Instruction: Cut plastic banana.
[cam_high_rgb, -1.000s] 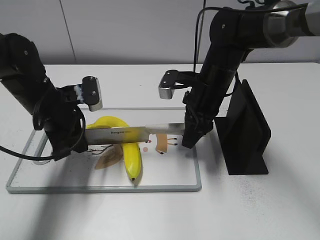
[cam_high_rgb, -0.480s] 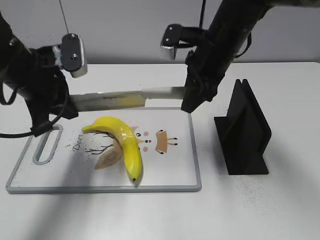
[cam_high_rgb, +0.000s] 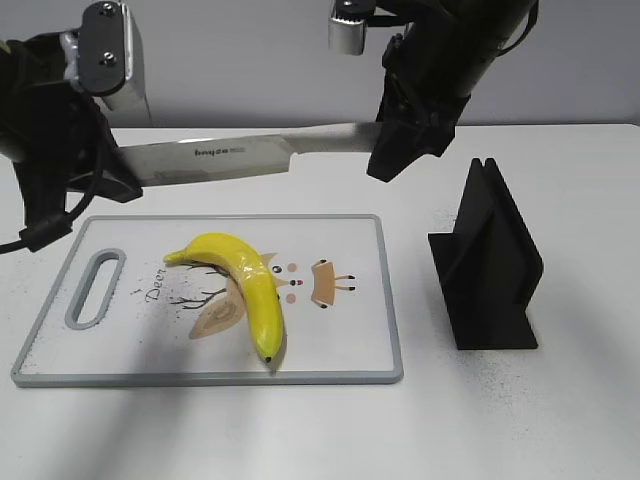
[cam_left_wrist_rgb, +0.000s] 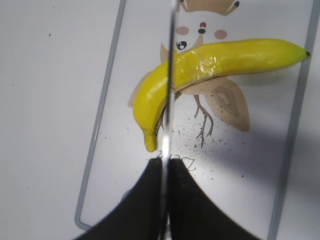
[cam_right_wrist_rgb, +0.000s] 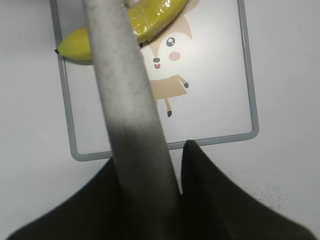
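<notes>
A yellow plastic banana (cam_high_rgb: 250, 285) lies curved on the white cutting board (cam_high_rgb: 350, 350), apparently in one piece. A long steel knife (cam_high_rgb: 240, 155) hangs level in the air behind and above the board, clear of the banana. My left gripper (cam_high_rgb: 122, 182) is shut on the knife's wide left end. My right gripper (cam_high_rgb: 385, 160) is shut on its narrow right end. The left wrist view shows the knife (cam_left_wrist_rgb: 169, 75) edge-on between the jaws (cam_left_wrist_rgb: 165, 165), above the banana (cam_left_wrist_rgb: 210, 60). The right wrist view shows the handle (cam_right_wrist_rgb: 125, 100) in the jaws (cam_right_wrist_rgb: 150, 162), with the banana (cam_right_wrist_rgb: 150, 22) below.
A black knife stand (cam_high_rgb: 490, 270) is on the table right of the board. The board has a handle slot (cam_high_rgb: 93, 290) at its left end and a printed deer picture (cam_high_rgb: 325, 283). White tabletop surrounds the board.
Both arms have lifted the knife from down on the banana to well above and behind the board. The banana and board have not moved.
</notes>
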